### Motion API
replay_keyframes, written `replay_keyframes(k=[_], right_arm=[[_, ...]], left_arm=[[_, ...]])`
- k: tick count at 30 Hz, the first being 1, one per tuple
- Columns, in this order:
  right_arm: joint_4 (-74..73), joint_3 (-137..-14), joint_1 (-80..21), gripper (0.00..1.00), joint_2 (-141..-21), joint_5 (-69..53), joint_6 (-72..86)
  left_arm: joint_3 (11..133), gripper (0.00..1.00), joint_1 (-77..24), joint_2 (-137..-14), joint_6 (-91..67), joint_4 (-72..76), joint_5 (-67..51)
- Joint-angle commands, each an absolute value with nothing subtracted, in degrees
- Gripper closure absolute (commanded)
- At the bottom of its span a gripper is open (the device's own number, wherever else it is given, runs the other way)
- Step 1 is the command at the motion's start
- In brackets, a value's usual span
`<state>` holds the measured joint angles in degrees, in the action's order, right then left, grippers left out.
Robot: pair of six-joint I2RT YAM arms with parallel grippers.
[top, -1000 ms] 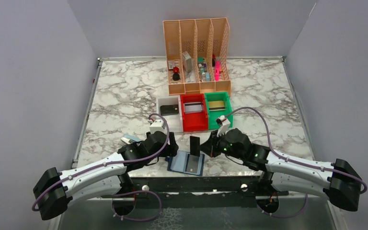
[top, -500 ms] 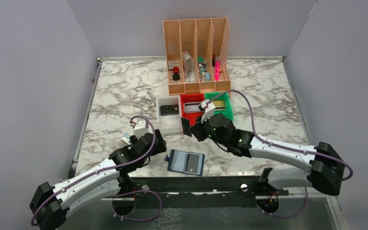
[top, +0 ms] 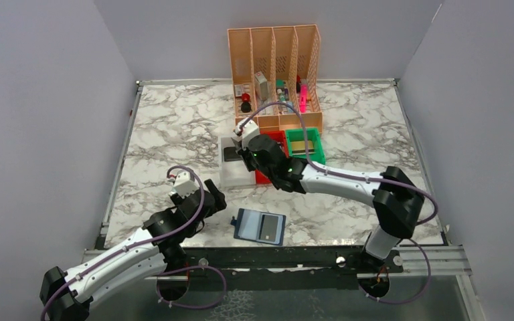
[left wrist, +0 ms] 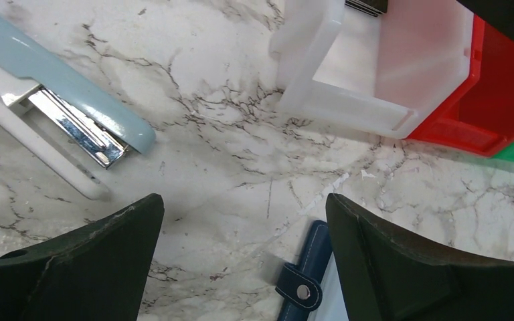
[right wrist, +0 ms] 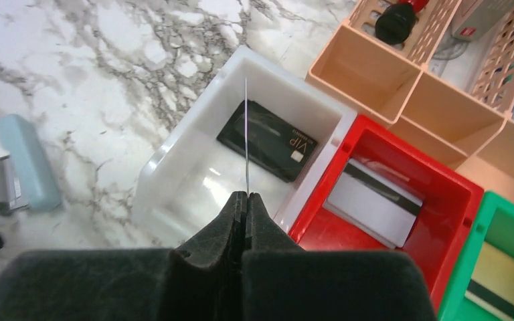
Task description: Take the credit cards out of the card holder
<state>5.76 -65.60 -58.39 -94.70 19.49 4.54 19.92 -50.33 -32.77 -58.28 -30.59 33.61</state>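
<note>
White bin [right wrist: 182, 136] sits straight below the edge-on credit card [right wrist: 245, 127] clamped in the right jaws; left jaws stand apart.

The marble desk [top: 174, 127] carries the card holder [top: 260, 227], a stapler [left wrist: 53, 130], a row of bins [right wrist: 452, 207] and an orange rack [top: 274, 53].

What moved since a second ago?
The right hand carried a card away from the card holder and back over the white bin, still pinching it. The left hand pulled back to the left, open. The card holder stayed put.
</note>
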Motion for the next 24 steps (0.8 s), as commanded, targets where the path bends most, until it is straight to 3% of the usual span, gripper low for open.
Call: replay_keyframes(k=[1,24], right_arm=[[3.1,-71.9,-58.2,0.99,-102.1,27.0,-2.0],[14.5,-80.5,-58.3,0.94,-121.1,34.0,-29.1]], left_arm=[[22.2,0.04,-50.1,-32.5,-61.3,-34.6,39.0],[20.3,0.01,-50.2,-24.9,-63.0,-36.5,40.3]])
